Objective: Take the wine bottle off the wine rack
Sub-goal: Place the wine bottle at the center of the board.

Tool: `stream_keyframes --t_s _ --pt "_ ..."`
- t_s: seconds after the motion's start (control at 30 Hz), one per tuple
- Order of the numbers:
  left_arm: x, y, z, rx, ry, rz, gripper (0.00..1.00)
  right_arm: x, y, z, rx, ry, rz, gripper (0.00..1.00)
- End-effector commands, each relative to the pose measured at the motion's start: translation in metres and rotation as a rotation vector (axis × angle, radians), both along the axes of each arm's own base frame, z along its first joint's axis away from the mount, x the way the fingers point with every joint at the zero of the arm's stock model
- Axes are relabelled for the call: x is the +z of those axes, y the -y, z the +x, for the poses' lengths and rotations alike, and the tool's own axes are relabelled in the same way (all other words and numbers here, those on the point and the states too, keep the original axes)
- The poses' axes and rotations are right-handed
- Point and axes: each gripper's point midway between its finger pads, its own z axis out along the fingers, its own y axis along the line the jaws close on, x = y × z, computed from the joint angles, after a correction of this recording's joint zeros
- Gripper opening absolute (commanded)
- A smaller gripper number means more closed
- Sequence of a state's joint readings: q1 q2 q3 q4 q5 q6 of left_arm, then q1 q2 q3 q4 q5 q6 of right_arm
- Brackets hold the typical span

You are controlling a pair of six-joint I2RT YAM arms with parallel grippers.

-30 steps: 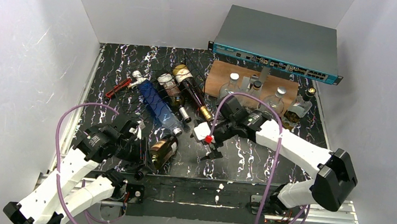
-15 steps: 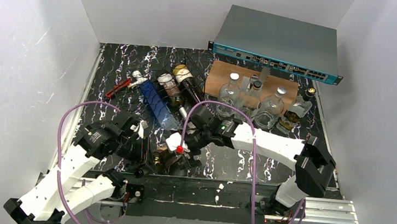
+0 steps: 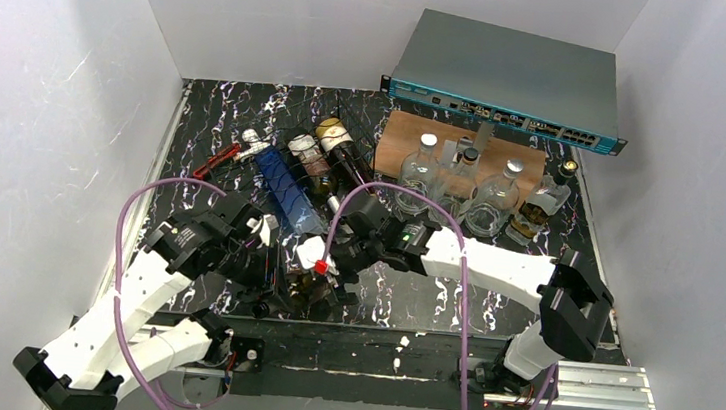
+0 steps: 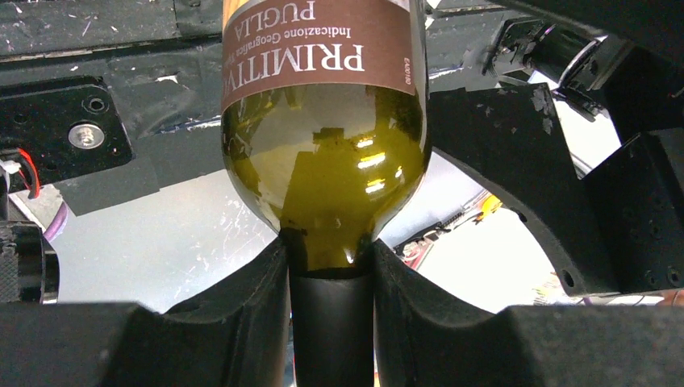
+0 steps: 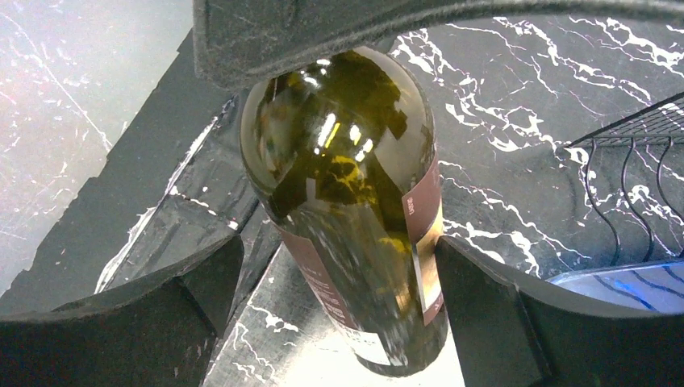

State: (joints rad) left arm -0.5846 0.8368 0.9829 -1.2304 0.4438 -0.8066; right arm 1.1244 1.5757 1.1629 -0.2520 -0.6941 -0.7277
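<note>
One second on, right pincer point(image 3: 326, 273) straddles wine bottle point(image 5: 347, 185).

Black marble-patterned table top point(image 3: 227, 117) with white veining carries, rear right, a flat grey-and-teal metal network switch point(image 3: 512, 74) behind a brown wooden board point(image 3: 396, 133) holding upright clear glass bottles point(image 3: 494, 206), and, far left, a red-handled hand tool point(image 3: 214, 163) lying flat.
</note>
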Motion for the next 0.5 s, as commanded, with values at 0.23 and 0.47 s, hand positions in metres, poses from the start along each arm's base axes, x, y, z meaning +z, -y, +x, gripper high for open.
stream_keyframes --t_s 0.23,0.47 --pt "0.036 0.027 0.015 -0.032 0.055 -0.153 0.0 -0.002 -0.005 -0.006 -0.03 0.0 0.035 0.98" --pt "0.037 0.037 0.021 -0.022 0.037 -0.189 0.0 -0.004 -0.007 0.011 -0.122 0.005 0.056 1.0"
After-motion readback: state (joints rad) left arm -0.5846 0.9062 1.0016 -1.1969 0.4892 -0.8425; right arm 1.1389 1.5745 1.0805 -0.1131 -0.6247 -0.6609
